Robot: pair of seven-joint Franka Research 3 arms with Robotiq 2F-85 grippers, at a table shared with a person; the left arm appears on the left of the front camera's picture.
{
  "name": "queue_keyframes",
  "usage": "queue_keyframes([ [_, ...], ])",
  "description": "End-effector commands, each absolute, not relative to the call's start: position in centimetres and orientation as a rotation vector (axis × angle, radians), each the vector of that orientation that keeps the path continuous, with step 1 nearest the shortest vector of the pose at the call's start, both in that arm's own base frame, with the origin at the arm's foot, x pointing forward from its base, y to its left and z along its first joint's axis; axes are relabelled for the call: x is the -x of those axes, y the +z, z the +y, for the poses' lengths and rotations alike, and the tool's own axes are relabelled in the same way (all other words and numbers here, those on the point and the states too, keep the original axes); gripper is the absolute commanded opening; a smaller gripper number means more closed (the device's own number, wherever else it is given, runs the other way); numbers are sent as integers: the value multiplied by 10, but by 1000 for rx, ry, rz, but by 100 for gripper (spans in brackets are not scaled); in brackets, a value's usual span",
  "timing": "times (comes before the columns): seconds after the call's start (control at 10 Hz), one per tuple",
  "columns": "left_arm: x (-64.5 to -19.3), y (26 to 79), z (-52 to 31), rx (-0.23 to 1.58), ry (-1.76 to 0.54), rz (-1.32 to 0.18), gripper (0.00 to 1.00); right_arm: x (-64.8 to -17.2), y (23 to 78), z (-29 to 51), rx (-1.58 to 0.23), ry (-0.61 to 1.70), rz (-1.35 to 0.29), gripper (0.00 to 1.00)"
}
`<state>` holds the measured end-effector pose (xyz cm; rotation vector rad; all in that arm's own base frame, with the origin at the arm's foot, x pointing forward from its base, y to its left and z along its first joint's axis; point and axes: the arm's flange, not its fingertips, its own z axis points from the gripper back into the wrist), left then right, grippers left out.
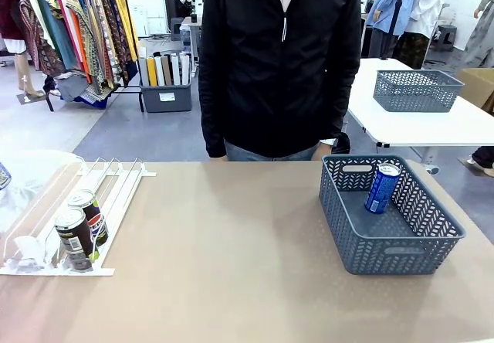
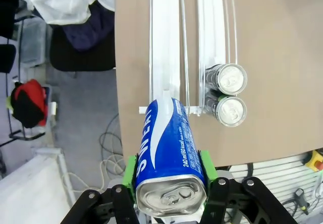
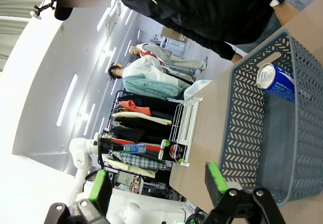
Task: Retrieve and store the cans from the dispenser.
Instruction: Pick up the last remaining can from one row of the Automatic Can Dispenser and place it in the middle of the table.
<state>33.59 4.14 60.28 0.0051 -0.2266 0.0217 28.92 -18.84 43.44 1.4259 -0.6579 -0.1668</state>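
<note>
My left gripper (image 2: 170, 169) is shut on a blue can (image 2: 169, 143) with white lettering, its green pads pressed to both sides and its silver top towards the camera. It hangs above the front end of the white dispenser (image 2: 165, 47). Two dark cans (image 2: 232, 78) (image 2: 230, 111) stand one behind the other in the neighbouring lane, at the stopper. In the front view they sit in the dispenser (image 1: 116, 196) at the table's left as dark cans (image 1: 76, 235). Another blue can (image 1: 382, 188) leans inside the grey basket (image 1: 386, 246). My right gripper (image 3: 158, 185) is open beside the basket (image 3: 252, 133), with that blue can (image 3: 275, 80) in sight.
A person in a black jacket (image 1: 282, 57) stands at the far side of the table. Bare tabletop (image 1: 231, 242) lies between dispenser and basket. A second grey basket (image 1: 417, 89) rests on a white table behind. Clothes racks stand at the back left.
</note>
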Motion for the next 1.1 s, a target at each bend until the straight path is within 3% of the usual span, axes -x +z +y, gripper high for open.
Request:
queue_keyframes([
  [0.0,-336,609,37,-13,16,-228,0,-289,439,-189,-1430,-160,-659,100],
  [0.4,-337,600,40,-3,15,-221,0,-289,439,-189,-1430,-160,-659,100],
  [0.5,-344,598,28,78,42,-246,0,-289,439,-189,-1430,-160,-659,100],
  [0.6,-360,600,1,192,-14,-259,0,-289,439,-189,-1430,-160,-659,100],
  [1.0,-447,587,-189,291,-229,-194,0,-289,439,-189,-1430,-160,-659,100],
])
